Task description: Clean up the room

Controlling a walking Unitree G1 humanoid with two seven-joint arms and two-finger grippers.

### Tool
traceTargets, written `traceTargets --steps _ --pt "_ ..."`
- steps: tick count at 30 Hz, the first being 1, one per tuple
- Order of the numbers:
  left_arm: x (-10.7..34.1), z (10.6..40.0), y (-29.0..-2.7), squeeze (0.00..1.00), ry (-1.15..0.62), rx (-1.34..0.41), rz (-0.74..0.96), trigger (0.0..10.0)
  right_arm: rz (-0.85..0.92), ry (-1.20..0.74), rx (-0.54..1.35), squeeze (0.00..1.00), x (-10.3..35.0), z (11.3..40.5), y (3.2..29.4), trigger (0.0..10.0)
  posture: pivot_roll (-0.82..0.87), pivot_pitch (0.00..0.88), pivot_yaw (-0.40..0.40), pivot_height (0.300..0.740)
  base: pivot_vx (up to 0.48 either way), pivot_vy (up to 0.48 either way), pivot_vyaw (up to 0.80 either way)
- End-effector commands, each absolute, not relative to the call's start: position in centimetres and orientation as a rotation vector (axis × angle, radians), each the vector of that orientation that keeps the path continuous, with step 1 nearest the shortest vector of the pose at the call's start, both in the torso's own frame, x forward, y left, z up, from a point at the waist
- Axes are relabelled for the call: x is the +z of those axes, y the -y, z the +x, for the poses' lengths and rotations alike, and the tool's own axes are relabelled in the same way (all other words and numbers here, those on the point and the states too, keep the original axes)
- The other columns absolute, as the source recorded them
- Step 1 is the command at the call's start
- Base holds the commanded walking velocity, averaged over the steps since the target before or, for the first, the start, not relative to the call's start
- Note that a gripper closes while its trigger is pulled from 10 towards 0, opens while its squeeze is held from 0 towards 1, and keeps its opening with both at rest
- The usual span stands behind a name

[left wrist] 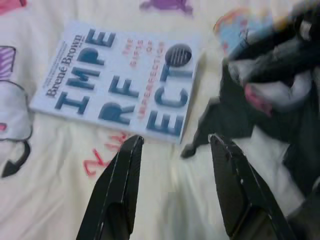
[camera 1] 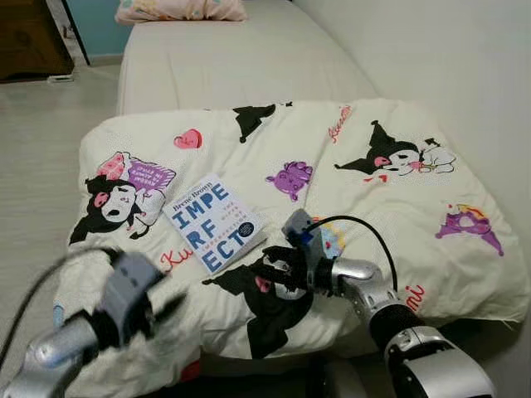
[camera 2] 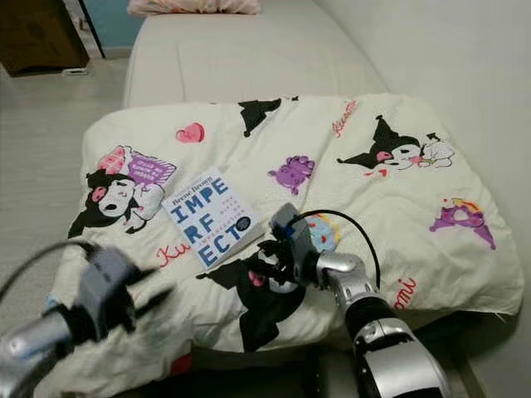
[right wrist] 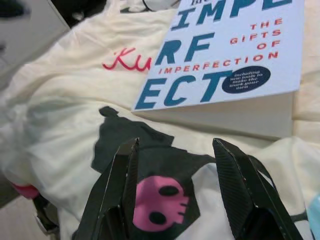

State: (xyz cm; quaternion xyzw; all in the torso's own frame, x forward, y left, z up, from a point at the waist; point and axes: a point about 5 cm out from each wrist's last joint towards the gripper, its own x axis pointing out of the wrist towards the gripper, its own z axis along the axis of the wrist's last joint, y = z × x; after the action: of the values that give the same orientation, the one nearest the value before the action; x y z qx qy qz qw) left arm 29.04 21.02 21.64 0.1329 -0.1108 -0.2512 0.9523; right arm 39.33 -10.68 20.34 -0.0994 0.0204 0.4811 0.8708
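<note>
A white book point(camera 1: 214, 222) with blue letters lies flat on a cream cartoon-print blanket point(camera 1: 390, 207) at the foot of the bed. My right gripper point(camera 1: 278, 269) hovers just to the book's near right, open, its fingers point(right wrist: 122, 190) over a black figure with a pink skull, the book's bottom edge point(right wrist: 220, 117) just ahead. My left gripper point(left wrist: 175, 150) is open too, blurred, low over the blanket's near left corner and pointing toward the book point(left wrist: 117, 80). Nothing is held by either.
The bed's bare mattress point(camera 1: 241, 58) stretches away with a pink pillow point(camera 1: 178, 10) at its head. A white wall point(camera 1: 448, 58) runs along the right. Pale floor point(camera 1: 37, 157) lies to the left, with a dark wooden cabinet point(camera 1: 29, 37) at far left.
</note>
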Motion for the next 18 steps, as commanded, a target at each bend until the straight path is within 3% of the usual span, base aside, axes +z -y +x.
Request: traceTargets --steps 1,2,4,5,6,7,8,18 --pt "20.6 29.0 -21.5 0.0 0.176 -0.476 0.197 10.0 -0.156 -0.067 1.019 0.0 19.7 39.2 10.6 10.0 0.06 0.471 -0.026 0.568 0.0 0.0 0.0" --pt "20.1 30.1 -21.8 0.0 0.143 -0.375 0.143 10.0 -0.12 -0.058 1.002 0.0 20.0 39.3 10.5 10.0 0.05 0.471 -0.025 0.568 0.0 0.0 0.0" --pt "20.1 30.1 -21.8 0.0 0.143 -0.375 0.143 10.0 -0.12 -0.058 1.002 0.0 20.0 39.3 10.5 10.0 0.05 0.471 -0.025 0.568 0.0 0.0 0.0" --pt "18.8 31.2 -22.1 0.13 0.064 -0.263 0.076 10.0 -0.102 -0.055 0.95 0.0 20.3 39.6 10.5 10.0 0.05 0.472 -0.025 0.568 0.0 0.0 0.0" --pt "17.3 32.1 -22.1 1.0 -0.007 -0.177 -0.02 10.0 -0.095 -0.048 0.887 0.0 20.4 39.9 10.5 10.0 0.04 0.475 -0.024 0.568 0.0 0.0 0.0" --pt "17.3 32.1 -22.1 1.0 -0.007 -0.177 -0.02 10.0 -0.095 -0.048 0.887 0.0 20.4 39.9 10.5 10.0 0.04 0.475 -0.024 0.568 0.0 0.0 0.0" --pt "13.9 33.6 -21.3 1.0 -0.132 -0.062 -0.201 10.0 -0.131 -0.032 0.763 0.0 20.3 40.3 10.6 10.0 0.03 0.481 -0.021 0.568 0.0 0.0 0.0" --pt "11.7 35.9 -19.0 1.0 -0.203 -0.016 -0.493 10.0 -0.195 0.036 0.701 0.0 19.8 40.1 9.9 10.0 0.01 0.5 -0.011 0.568 0.0 0.0 0.0"
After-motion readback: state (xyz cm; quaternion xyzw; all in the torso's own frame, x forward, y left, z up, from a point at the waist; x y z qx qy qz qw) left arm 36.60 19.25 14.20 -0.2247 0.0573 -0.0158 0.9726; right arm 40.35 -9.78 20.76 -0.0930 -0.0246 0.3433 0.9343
